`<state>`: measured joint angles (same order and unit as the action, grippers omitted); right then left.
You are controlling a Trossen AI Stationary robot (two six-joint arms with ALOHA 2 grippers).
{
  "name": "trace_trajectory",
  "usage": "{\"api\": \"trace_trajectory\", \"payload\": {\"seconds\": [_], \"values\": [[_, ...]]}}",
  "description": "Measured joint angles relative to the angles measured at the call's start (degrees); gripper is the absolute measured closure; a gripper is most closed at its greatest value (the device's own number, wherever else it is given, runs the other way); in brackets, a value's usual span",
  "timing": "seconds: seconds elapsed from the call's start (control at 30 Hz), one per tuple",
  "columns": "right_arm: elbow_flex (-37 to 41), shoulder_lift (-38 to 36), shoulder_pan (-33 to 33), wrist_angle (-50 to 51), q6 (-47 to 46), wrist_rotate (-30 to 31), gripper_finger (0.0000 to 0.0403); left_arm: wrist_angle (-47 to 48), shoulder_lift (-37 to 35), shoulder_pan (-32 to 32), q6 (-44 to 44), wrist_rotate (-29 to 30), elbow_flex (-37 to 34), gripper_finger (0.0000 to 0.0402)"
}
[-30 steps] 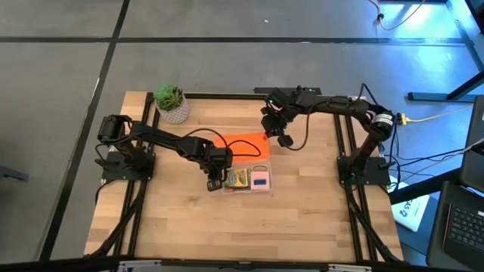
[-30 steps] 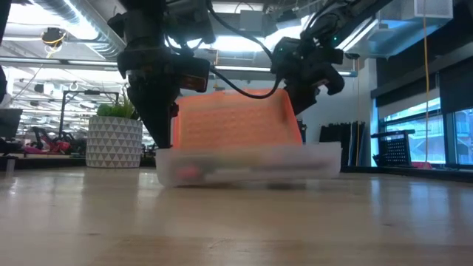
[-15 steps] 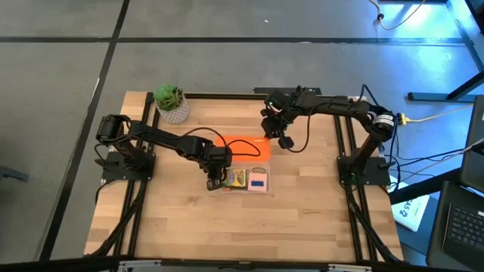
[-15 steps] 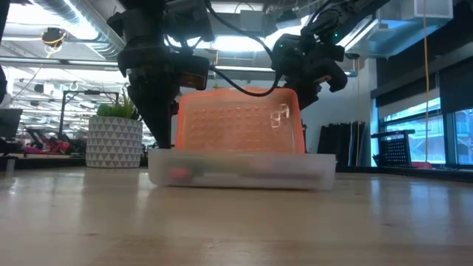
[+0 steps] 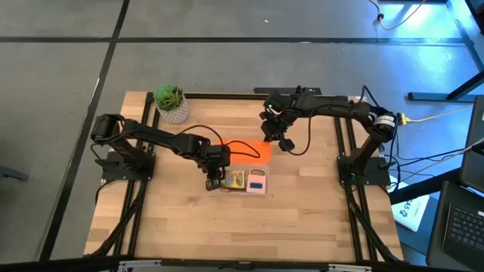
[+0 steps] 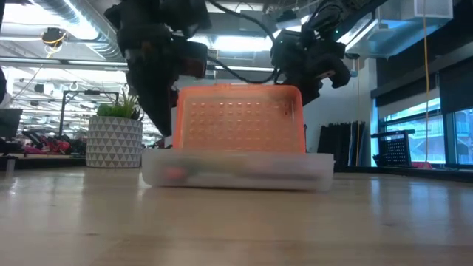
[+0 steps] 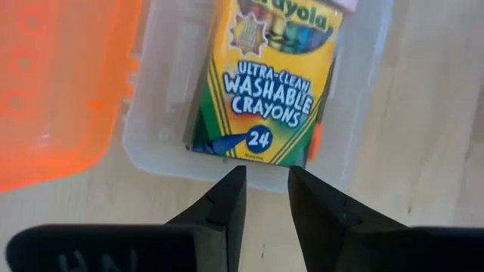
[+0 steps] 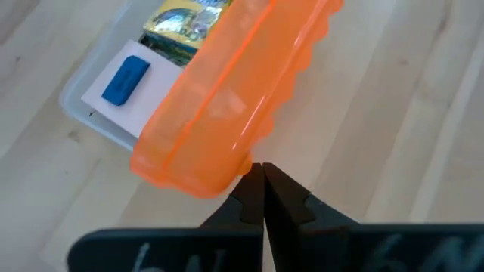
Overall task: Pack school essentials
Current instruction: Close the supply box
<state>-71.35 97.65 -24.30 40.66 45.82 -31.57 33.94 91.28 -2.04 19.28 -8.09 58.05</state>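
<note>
A clear box lies on the table. In it are the yellow-green crayon box and a pink pad with a blue block on top. Its orange lid stands nearly upright along the box's far long side. My left gripper hovers over the box's left end, open by a narrow gap with nothing in it. My right gripper is shut at the lid's right end, on the lid's outer side. My right gripper meets the lid's outer face near its right-hand corner with the tips of its shut fingers. It comes slanting down from the table's far right. The lid stands on its hinged edge over the box. My left gripper: I cannot tell whether it touches the box's end rim.
A small potted plant stands at the table's far left. Bare wood lies in front of the box toward the near edge.
The orange lid has swung up from leaning back to standing nearly upright, with my right gripper shut at its right end. The clear box has slid a little toward the table's left.
</note>
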Motion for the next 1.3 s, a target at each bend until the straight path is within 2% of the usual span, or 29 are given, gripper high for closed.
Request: {"api": "trace_trajectory", "payload": {"seconds": [0.27,0.67,0.9,1.03,1.2,1.3], "values": [[-0.01,-0.45,2.02,0.02,-0.14,0.05,0.0401,0.67,-4.81,0.00,0.49,0.14,0.06,0.0308],[-0.57,-2.34,6.27,0.88,-1.43,0.30,0.0401,3.46,-16.51,-2.31,5.51,0.16,0.07,0.0308],[-0.59,-2.34,11.28,0.64,-3.73,0.39,0.0401,4.83,-21.72,-4.52,8.70,7.70,0.12,0.0308],[-0.58,-2.34,13.58,-0.33,-7.04,0.38,0.0401,4.62,-21.50,-5.08,8.72,10.30,0.13,0.0308],[-0.59,-1.91,16.94,-1.95,-12.66,0.65,0.0401,4.62,-17.88,-5.38,8.27,10.39,0.14,0.0308],[-0.59,-1.19,19.35,-3.55,-15.91,4.04,0.0401,4.30,-15.87,-5.83,8.18,10.31,0.14,0.0308]]}}
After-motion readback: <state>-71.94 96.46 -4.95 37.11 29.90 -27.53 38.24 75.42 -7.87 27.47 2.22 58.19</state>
